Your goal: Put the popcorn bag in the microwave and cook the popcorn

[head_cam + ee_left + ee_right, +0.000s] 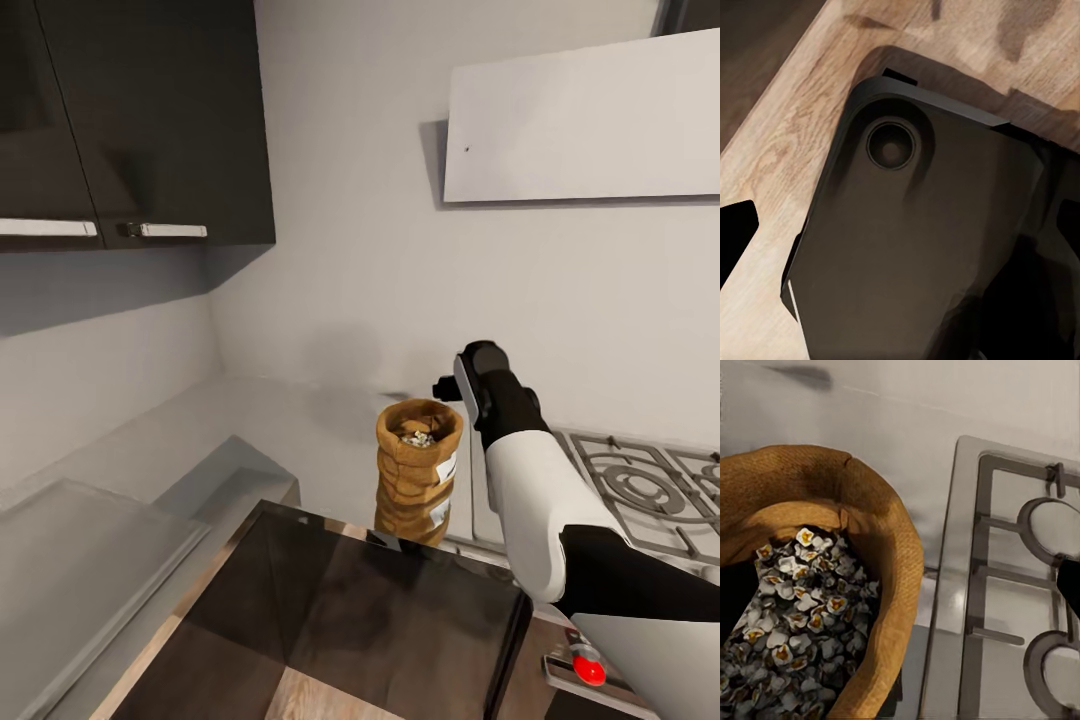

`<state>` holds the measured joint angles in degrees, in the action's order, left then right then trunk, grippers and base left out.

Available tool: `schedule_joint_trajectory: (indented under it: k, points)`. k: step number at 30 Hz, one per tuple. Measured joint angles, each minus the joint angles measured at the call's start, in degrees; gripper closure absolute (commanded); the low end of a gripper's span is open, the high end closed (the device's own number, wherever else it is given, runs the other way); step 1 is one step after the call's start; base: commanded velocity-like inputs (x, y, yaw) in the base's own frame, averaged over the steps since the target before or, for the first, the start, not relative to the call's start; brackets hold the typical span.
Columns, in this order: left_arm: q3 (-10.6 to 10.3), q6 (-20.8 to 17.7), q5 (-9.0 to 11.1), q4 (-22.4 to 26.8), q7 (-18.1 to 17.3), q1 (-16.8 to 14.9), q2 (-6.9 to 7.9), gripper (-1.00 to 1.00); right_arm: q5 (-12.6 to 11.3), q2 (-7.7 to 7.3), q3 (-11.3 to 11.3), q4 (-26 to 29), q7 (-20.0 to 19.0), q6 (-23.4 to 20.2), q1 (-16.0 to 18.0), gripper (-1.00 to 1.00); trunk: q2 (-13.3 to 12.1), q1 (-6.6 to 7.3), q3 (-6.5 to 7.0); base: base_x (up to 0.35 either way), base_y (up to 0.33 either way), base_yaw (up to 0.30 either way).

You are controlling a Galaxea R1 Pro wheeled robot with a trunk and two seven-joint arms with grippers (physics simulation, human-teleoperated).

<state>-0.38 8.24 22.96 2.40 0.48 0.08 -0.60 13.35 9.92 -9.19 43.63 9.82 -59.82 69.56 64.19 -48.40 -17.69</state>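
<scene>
The tan popcorn bag [410, 485] stands upright on the grey countertop [300, 420], just left of the gas hob. Its mouth is open, and pale popcorn [417, 438] with yellow centres lies heaped inside [795, 622]. My right gripper [446, 388] hovers at the bag's right rim [889, 540], open; one dark fingertip [1069, 585] shows over the hob side. A dark flat surface edged with wood lies in front of the bag, and a separate red object is by a handle at the lower right. My left gripper's fingertip [735, 232] points down at a wooden floor, with the jaws apart.
The gas hob [640, 490] with grey grates [1005, 585] lies right of the bag. A pale grey box and slab [120, 530] sit at the left. Dark wall cabinets [140, 120] hang above the left. A dark part of the robot [922, 247] sits below the left wrist.
</scene>
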Motion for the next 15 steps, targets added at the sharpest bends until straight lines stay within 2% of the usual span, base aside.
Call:
schedule_joint_trajectory:
  k: [6,15]
  points:
    - [0.0,0.0,0.0,0.0,0.0,0.0,0.03,-1.0,-1.2,-0.01,-0.1,-5.7,-0.1,0.0,0.0,-1.0,0.0,0.0,0.0,0.0,0.0,0.0]
    - [0.0,0.0,0.0,0.0,0.0,0.0,0.05,-1.0,-1.5,-0.01,-0.1,-4.9,-0.1,0.0,0.0,-1.0,0.0,0.0,0.0,0.0,0.0,0.0]
